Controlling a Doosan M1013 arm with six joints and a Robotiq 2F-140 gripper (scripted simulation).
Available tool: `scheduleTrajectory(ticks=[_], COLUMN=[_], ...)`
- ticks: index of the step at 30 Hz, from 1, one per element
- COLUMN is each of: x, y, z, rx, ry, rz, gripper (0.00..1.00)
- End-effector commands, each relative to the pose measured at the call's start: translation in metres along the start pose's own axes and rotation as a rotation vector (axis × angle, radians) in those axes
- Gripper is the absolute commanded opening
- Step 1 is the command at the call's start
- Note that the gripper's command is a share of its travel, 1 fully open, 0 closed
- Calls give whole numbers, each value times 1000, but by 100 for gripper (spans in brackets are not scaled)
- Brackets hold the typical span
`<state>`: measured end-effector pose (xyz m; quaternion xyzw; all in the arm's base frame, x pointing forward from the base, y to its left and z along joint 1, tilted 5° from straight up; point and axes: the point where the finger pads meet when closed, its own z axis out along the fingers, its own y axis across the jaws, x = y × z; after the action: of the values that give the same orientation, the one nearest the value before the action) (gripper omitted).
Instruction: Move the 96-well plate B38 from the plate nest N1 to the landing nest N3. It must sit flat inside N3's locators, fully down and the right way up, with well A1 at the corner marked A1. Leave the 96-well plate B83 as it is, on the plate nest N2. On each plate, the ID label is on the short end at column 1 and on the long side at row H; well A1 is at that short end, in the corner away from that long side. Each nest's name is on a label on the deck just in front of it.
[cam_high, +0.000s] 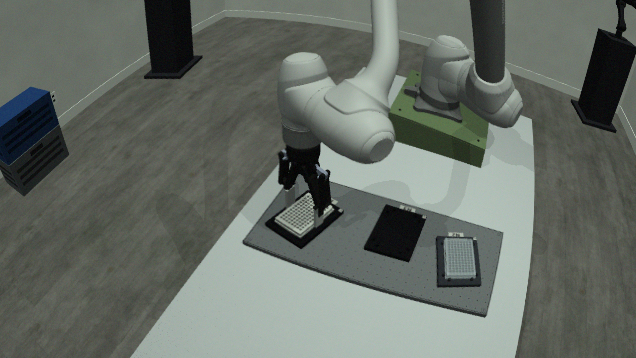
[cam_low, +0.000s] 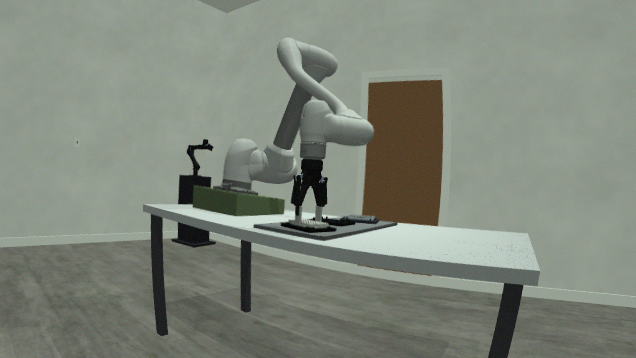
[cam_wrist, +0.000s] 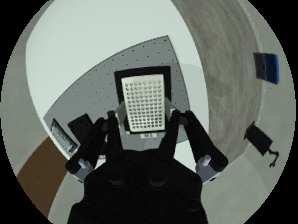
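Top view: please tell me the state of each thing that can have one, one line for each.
Gripper: jaws shut on the left plate.
Left plate: right way up, flat in its nest, not lifted.
Middle nest: holds no plate.
Right plate: right way up, flat in its nest, untouched.
Door: closed.
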<state>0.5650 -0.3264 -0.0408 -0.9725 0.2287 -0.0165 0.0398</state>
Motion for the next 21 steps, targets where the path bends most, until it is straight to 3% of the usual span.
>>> scheduleTrajectory(ticks=[1,13,21], x=[0,0,0], y=[0,0,0], z=[0,-1,-11], rx=[0,0,0], ry=[0,0,0], rz=[0,0,0], gripper=[0,0,0])
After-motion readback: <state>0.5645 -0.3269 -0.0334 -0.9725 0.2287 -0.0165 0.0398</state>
